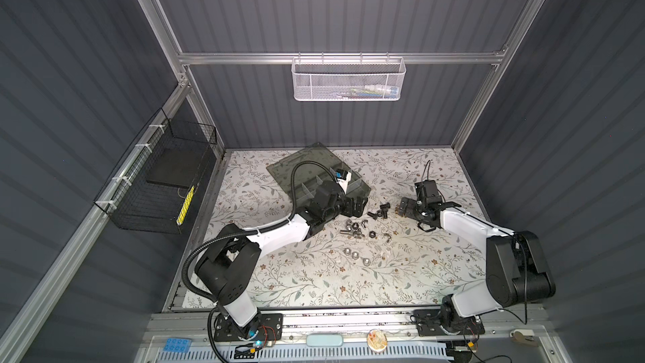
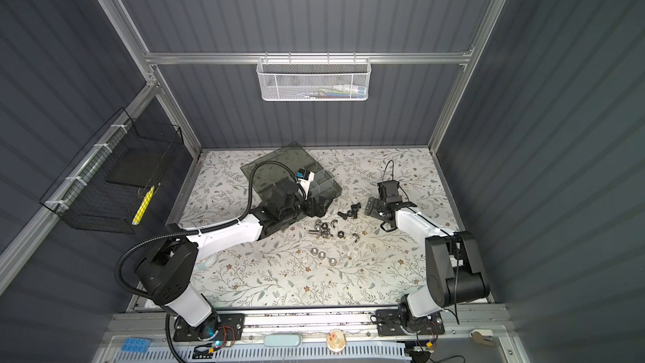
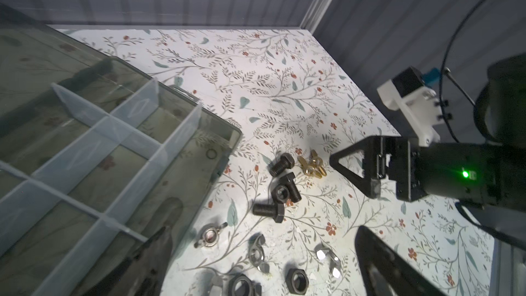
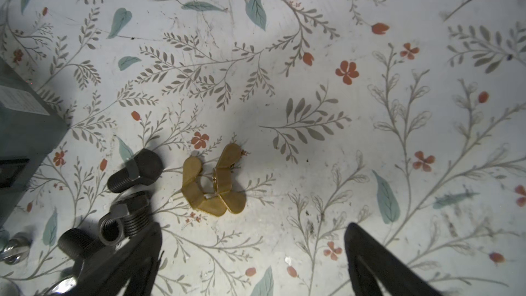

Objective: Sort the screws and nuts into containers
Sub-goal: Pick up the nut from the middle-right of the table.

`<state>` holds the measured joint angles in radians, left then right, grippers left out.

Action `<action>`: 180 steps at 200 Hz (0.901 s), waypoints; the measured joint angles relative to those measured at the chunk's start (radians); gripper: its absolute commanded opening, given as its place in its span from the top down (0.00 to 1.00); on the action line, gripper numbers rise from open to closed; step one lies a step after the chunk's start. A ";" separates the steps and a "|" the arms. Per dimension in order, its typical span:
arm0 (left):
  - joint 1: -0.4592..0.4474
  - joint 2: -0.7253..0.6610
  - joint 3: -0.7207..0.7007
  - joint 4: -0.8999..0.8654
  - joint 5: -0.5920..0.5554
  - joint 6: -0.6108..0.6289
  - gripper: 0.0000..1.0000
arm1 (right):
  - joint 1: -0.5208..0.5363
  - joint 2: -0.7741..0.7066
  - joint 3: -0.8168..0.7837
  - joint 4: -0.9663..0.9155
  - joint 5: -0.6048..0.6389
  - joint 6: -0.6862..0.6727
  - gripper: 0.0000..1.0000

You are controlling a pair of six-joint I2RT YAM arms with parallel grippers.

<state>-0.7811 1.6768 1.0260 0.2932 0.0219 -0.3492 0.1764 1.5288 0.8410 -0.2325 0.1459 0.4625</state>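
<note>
Floral-printed paper covers the tabletop (image 1: 314, 284); on it, beside the open grey-green plastic organizer case (image 3: 176, 172), lie black hex-head metal bolts (image 4: 133, 173), two tangled brass wing nuts (image 4: 216, 186) and shiny silver hex nuts (image 1: 356, 256), none yet sorted that I can see. I judge them light, hard and slippery, apt to roll; I would pinch the brass pair across its flat ears. My right claw (image 4: 253, 263) hovers spread wide and empty just short of that pair; my left claw (image 3: 264, 269) gapes empty by the case.
</note>
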 measured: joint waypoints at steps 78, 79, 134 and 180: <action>-0.017 0.010 -0.029 0.053 -0.022 0.093 0.00 | -0.013 0.088 0.063 -0.034 -0.059 -0.014 0.40; -0.017 0.010 -0.029 0.053 -0.022 0.093 0.00 | -0.014 0.089 0.063 -0.034 -0.059 -0.013 0.40; -0.024 0.010 -0.068 0.064 -0.030 0.111 0.00 | -0.061 0.148 0.111 -0.035 -0.126 -0.022 0.53; -0.025 0.010 -0.068 0.066 -0.042 0.122 0.00 | -0.063 0.201 0.151 -0.038 -0.181 -0.031 0.59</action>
<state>-0.8062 1.6871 0.9581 0.3592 -0.0196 -0.2276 0.1139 1.7302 0.9916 -0.2703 -0.0353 0.4320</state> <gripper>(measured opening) 0.997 0.419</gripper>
